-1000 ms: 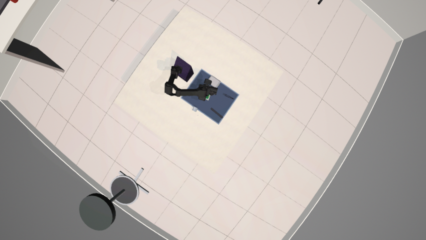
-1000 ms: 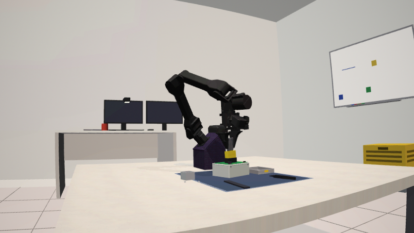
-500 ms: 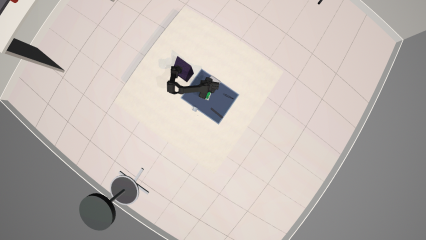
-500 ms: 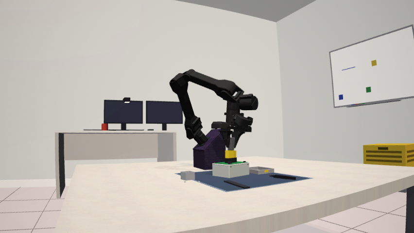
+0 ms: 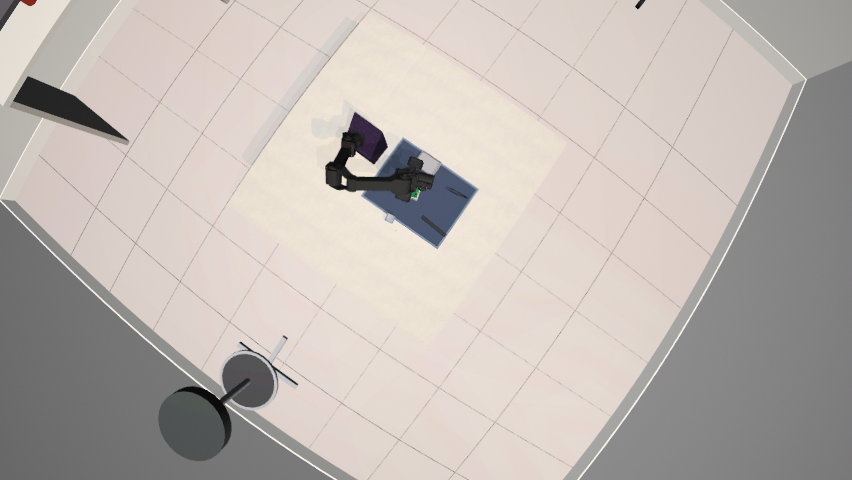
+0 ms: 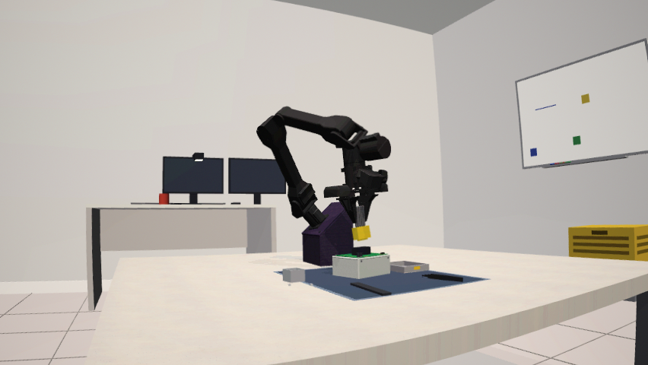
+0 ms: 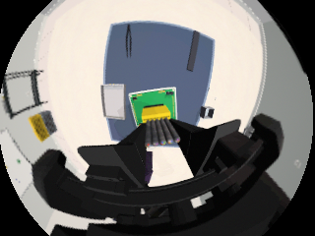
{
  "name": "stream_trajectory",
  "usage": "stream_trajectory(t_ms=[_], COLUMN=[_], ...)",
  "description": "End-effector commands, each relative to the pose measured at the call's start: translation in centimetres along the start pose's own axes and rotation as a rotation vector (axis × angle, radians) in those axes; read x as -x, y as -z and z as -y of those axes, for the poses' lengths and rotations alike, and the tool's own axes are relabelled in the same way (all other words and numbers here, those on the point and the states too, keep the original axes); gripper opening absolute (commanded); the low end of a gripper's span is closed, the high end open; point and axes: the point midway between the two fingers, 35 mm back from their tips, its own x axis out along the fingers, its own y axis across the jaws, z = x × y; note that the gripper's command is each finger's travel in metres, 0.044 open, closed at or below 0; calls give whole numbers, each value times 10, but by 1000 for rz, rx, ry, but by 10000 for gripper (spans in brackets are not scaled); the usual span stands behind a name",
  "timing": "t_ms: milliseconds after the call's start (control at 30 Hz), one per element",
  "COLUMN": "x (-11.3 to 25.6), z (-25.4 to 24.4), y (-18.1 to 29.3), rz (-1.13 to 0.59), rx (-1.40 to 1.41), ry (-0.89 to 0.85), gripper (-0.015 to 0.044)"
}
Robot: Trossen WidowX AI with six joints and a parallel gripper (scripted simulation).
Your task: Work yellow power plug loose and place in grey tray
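Observation:
The yellow power plug hangs out of its black socket, with a visible gap between them in the exterior view. My gripper is shut on the plug, at the grey cables on its top. The green circuit board tops a white box directly below. The grey tray stands beside the box, to the right in the exterior view and to the left in the wrist view. The plug is hidden in the top view.
The blue mat bears a black bar and a thin black tool. A small grey block stands at the mat's edge. The purple arm base stands behind the box.

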Motion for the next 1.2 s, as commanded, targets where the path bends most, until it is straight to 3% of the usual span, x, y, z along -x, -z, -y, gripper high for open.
stream_trajectory(t_ms=[0,200,633,1167], x=[9,23,20,-5], z=[2,-11,-14,-63], y=[-1,-1,-2,-13], rz=[-4,-3,-3,-3], rx=[5,6,6,5], ry=[-43,88,87,85], gripper=[0,0,0,0])
